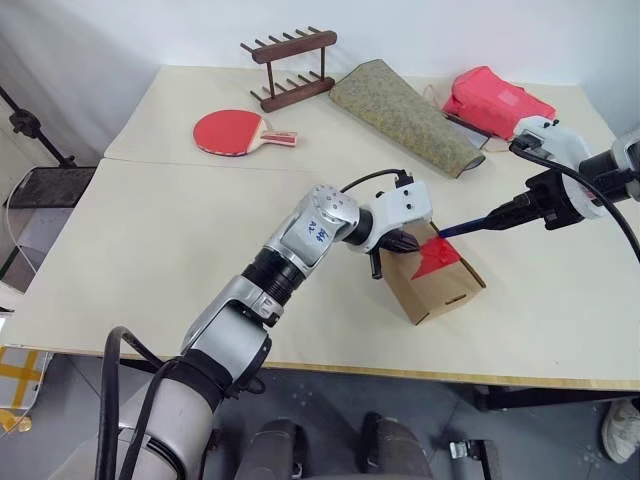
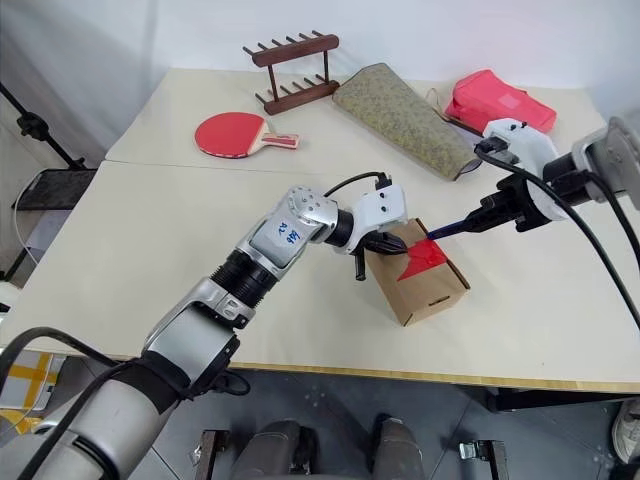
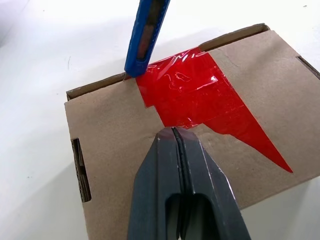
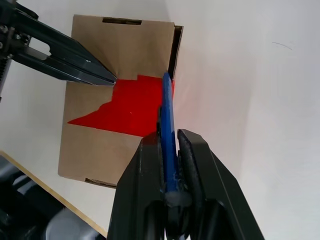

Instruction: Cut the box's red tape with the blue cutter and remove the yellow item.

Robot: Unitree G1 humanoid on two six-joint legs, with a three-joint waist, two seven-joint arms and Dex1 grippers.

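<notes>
Left claw fully closed, tips pressing box top beside red tape, right claw clamped on blue cutter, cutter tip at tape's edge by the box seam

Robot lab, plain white tables, tripod

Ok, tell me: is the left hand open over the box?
No: the left hand is shut, its fingertips pressed on the box at the edge of the red tape.
</notes>
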